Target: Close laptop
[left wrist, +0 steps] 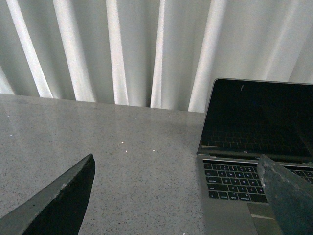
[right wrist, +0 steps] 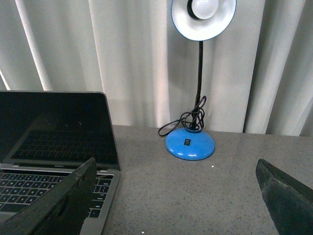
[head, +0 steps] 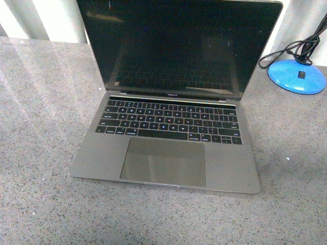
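the slim space-grey metal laptop (head: 168,153) sits in the middle of the speckled grey stone table (head: 41,132). its lid is up and leans back toward 12 o'clock, the glossy black screen (head: 179,46) is dark, and the trackpad is at 6 o'clock. none of the closing is done yet. at about 2 o'clock from it stands a blue round-based desk lamp (head: 297,76) with a black cable (head: 291,51) looped on its base, near the lid's corner but apparently not touching it.

neither arm shows in the front view. the left hand (left wrist: 176,161) is spread wide with nothing between its fingers, and so is the right hand (right wrist: 176,162) — each looks past its own side of the laptop toward the white pleated curtain (left wrist: 122,49), and neither touches the machine.

to do the step well, one hand should probably rise over the lid's top edge at 12 o'clock. it should meet the metal rim near the middle, not the glass and not a corner, so the hinge is not twisted. then it should press toward 6 o'clock along the lid's arc rather than in a straight line. the table looks smooth, so a quick shove may slide the whole base — a slow push is safer, and gentler still as the lid nears the keys. the left hand likely has the cleaner path, with the lamp's cable on the right.
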Controlling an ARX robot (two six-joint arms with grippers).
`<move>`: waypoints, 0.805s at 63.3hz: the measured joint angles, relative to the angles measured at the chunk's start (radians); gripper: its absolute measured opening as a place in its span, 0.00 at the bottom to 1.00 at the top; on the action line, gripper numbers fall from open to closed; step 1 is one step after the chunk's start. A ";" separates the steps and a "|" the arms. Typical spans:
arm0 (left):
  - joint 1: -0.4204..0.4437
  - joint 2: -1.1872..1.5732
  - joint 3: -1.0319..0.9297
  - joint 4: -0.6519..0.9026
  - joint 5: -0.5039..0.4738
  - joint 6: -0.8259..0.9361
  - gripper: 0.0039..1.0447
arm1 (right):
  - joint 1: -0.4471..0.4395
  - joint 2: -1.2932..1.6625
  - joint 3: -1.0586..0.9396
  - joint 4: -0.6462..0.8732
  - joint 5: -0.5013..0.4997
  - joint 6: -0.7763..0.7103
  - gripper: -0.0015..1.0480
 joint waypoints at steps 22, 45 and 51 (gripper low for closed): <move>0.000 0.000 0.000 0.000 0.000 0.000 0.94 | 0.000 0.000 0.000 0.000 0.000 0.000 0.90; 0.000 0.000 0.000 0.000 0.000 0.000 0.94 | 0.000 0.000 0.000 0.000 0.000 0.000 0.90; 0.000 0.000 0.000 0.000 0.000 0.000 0.94 | 0.000 0.000 0.000 0.000 0.000 0.000 0.90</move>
